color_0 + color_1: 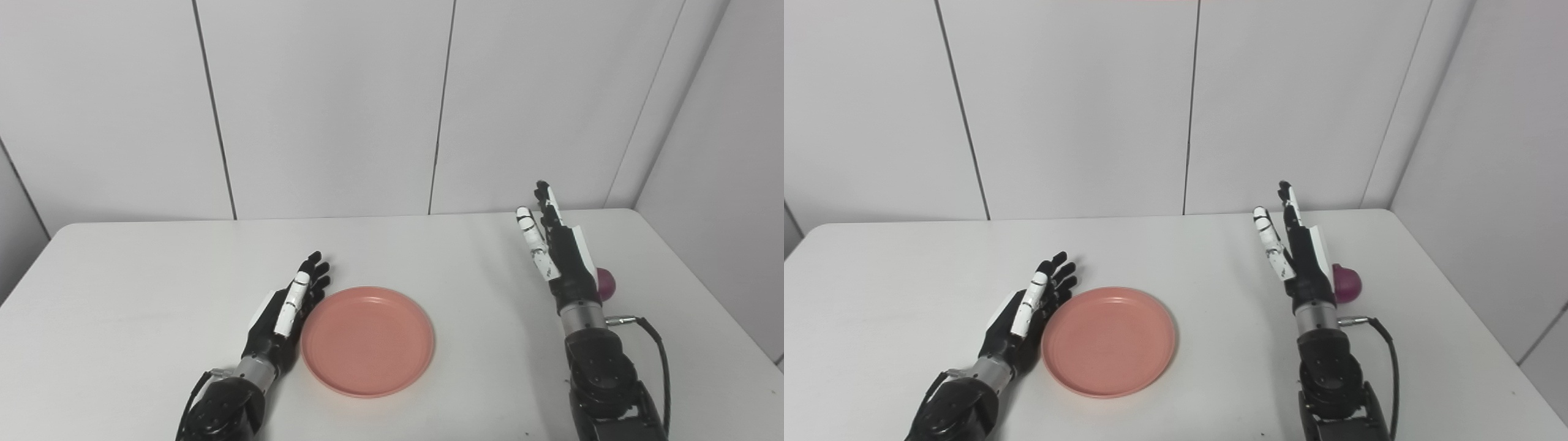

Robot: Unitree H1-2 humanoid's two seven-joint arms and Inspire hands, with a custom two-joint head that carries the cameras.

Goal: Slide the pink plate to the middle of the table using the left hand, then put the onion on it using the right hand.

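Note:
The pink plate (367,340) lies flat on the white table (153,275), near the middle toward the front. My left hand (288,312) is open, fingers straight, raised edge-on beside the plate's left rim. My right hand (554,245) is open and raised above the table at the right, fingers pointing up and away. The purple onion (1346,283) sits on the table just right of that hand, partly hidden behind it in the left eye view (605,282). The plate holds nothing.
White wall panels stand behind the table's far edge (367,217). The table's right edge (704,288) runs close to the onion. A black cable (658,349) loops from my right wrist.

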